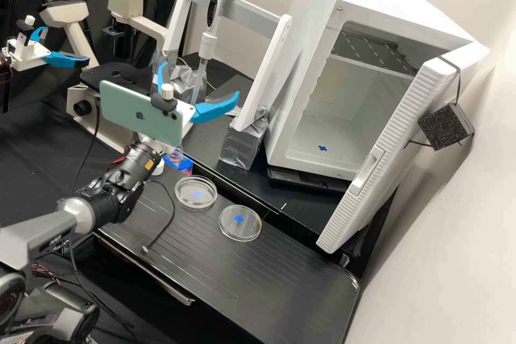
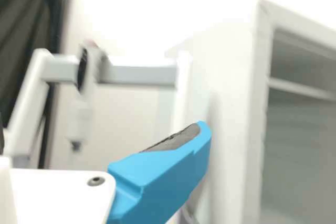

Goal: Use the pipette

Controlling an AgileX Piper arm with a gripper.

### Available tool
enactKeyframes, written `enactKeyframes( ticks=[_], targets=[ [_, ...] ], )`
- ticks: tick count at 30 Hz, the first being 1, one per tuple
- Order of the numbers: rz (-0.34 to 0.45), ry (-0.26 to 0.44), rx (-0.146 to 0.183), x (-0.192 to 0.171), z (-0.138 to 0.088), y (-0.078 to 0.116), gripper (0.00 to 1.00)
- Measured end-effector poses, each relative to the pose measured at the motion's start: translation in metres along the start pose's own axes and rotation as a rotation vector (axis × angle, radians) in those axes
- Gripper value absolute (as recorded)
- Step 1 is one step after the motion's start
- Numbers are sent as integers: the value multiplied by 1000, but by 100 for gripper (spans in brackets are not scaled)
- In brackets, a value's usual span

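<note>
My gripper (image 1: 199,85) stands open in front of the white stand, its two blue fingers wide apart. The pipette (image 1: 209,43), white with a red top and a black panel, hangs upright from the stand's grey crossbar. Its lower end shows between my fingers in the high view, farther back. From the wrist, the gripper (image 2: 104,129) has nothing between its fingers, and the blurred pipette (image 2: 88,77) hangs beyond them, apart from both. Two clear round dishes, one (image 1: 196,199) nearer the arm and one (image 1: 240,231) farther right, lie on the bench.
The stand's white right post (image 1: 266,70) rises from a foil-wrapped block (image 1: 243,145). Right of it is a white cabinet (image 1: 306,48) with its door (image 1: 387,145) open. A small bottle in a blue holder (image 1: 180,162) stands behind the dishes. A beige microscope (image 1: 126,2) is at the left.
</note>
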Motion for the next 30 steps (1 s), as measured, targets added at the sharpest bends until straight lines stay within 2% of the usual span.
enactKeyframes(
  ticks=[2,6,7,11,12,19,23,30],
  targets=[
    [-10,20,-14,7,-13,2,100],
    [-40,29,-12,28,-34,2,100],
    [-61,25,-30,37,-40,-2,100],
    [-104,-5,-55,66,-56,-10,100],
    [-129,-21,-72,73,-56,-15,100],
    [-222,-118,-135,121,-61,-35,100],
    [-261,-174,-150,144,-52,-42,100],
    [-283,-249,-151,169,-39,-46,100]
  ],
)
